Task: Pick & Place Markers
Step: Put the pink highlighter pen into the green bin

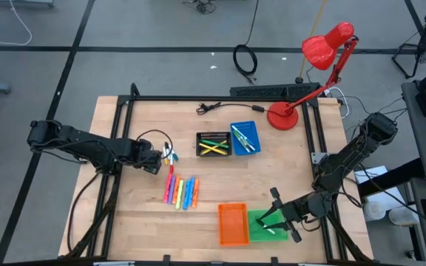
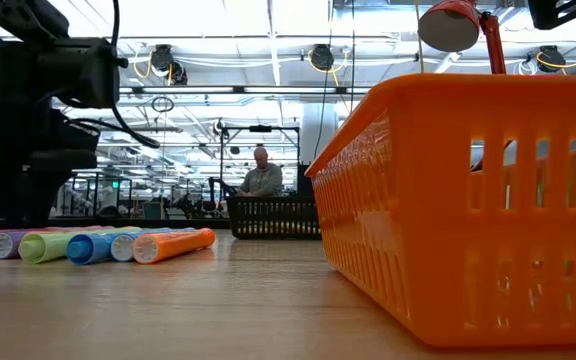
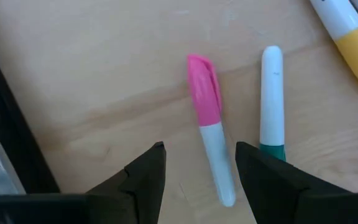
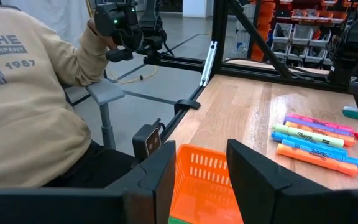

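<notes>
Down at nine o'clock on the tabletop (image 1: 146, 222), the left claw (image 1: 156, 159) hovered low over a small cluster of loose markers (image 1: 171, 155), its jaws parted with nothing between them. Its wrist view showed a pink-capped white marker (image 3: 209, 140) lying flat on the wood in line with the gap, a green-ended white marker (image 3: 272, 99) just beside it, and a yellow-tipped one (image 3: 353, 43) off to the side. A tidy row of coloured markers (image 1: 181, 191) lay side by side near the centre, just toward six o'clock from that claw. More markers sat crossed in the black tray (image 1: 214, 144) and in the blue tray (image 1: 244, 138) toward twelve o'clock. Over at five o'clock, the right claw (image 1: 278, 216) hung above the green tray (image 1: 266, 227), jaws apart and holding nothing, with the orange tray (image 1: 233, 223) touching the green one. A person in a tan sweatshirt (image 4: 23, 93) sat beyond the tabletop's edge.
</notes>
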### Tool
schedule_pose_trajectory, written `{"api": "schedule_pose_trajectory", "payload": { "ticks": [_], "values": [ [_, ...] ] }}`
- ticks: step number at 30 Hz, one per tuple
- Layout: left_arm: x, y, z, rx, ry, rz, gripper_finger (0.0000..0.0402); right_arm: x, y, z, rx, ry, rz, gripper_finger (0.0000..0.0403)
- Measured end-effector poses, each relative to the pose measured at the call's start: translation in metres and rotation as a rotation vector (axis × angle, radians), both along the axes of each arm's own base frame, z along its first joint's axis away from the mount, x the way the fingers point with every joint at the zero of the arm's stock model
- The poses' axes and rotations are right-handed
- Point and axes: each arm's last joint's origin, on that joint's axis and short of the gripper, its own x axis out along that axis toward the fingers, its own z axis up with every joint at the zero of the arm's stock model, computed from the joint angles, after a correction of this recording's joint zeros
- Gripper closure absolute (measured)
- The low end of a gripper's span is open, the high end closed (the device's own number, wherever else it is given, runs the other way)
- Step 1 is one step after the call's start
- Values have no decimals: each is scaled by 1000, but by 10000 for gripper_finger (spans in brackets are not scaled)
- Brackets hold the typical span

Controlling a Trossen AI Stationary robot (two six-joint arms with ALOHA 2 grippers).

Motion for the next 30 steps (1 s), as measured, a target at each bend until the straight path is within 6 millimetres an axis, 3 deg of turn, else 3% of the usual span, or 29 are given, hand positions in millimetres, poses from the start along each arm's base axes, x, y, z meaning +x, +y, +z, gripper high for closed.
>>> {"api": "schedule_pose_trajectory", "payload": {
  "ticks": [15,25,30],
  "values": [
    [-9,5,-18,-51,-4,17,210,0,0,0,4,2,-1,273],
    [-5,6,-18,-35,-27,-95,364,0,0,0,4,2,-1,273],
    [3,7,-13,-3,-56,-256,368,0,0,0,2,1,-1,273]
  ]
}}
